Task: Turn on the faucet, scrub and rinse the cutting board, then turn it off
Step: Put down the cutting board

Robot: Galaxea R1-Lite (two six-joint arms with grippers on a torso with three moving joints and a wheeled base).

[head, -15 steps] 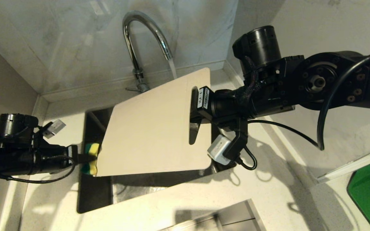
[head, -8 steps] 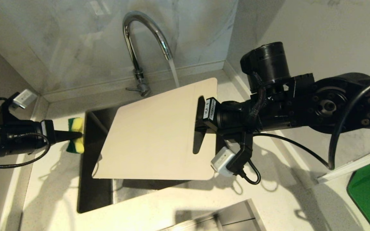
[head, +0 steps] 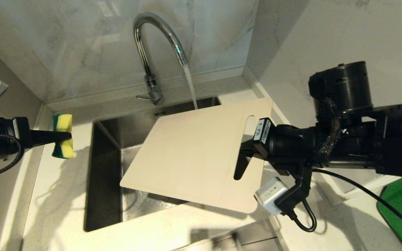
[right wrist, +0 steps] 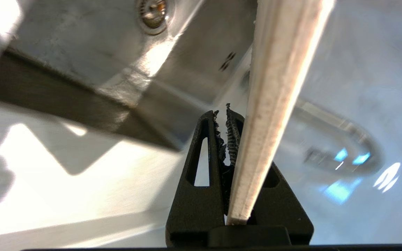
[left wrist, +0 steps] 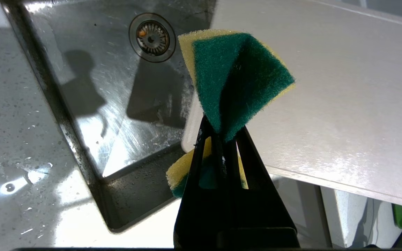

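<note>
running water from the faucet [head: 152,52] falls just beyond the cutting board [head: 194,153], pinched by the right gripper [head: 248,153] over the sink [head: 103,181]; left gripper [head: 59,136] clamps the sponge [head: 62,136] apart at left. shutting off remains.

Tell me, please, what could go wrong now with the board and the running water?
The right gripper holds the cutting board only at its handle end, so the tilted board might slip or swing. Water from the faucet still runs at the board's far edge and could splash the counter. The left gripper pinches the sponge over the counter, where it may drip.
</note>
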